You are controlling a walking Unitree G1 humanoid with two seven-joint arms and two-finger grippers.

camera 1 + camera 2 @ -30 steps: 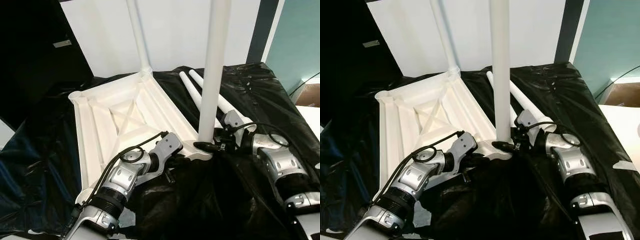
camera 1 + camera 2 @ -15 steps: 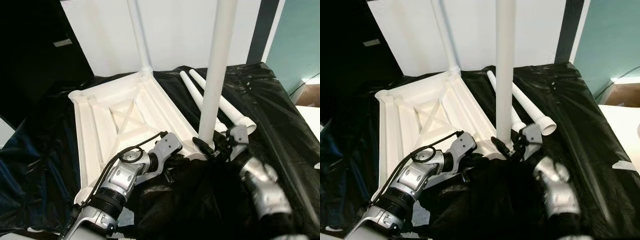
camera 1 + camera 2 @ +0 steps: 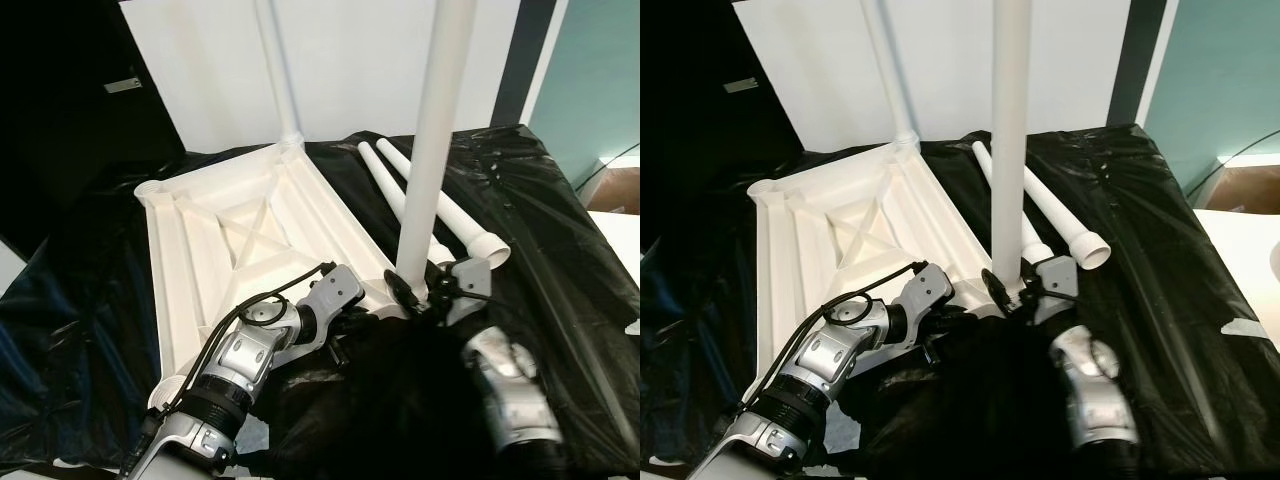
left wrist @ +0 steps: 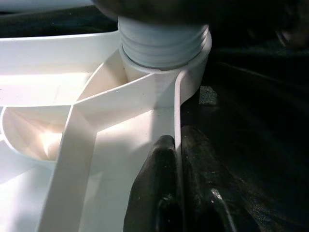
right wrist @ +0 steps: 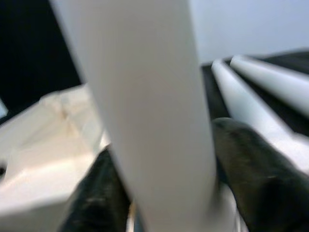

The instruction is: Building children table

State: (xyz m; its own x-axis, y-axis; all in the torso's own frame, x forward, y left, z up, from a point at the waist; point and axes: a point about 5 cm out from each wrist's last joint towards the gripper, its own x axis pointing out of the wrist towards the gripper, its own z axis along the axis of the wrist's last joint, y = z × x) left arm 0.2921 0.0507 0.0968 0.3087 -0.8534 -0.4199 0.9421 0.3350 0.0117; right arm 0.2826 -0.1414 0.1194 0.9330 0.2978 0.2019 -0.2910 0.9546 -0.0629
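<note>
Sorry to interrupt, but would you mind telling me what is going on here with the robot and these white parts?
The robot is assembling a small white table. The tabletop lies upside down on a black sheet. The right gripper clasps the base of an upright leg standing in the near corner socket, while the left gripper pinches the tabletop's edge rib beside that socket. Another leg already stands at the far corner, and two spare legs lie on the sheet.
</note>
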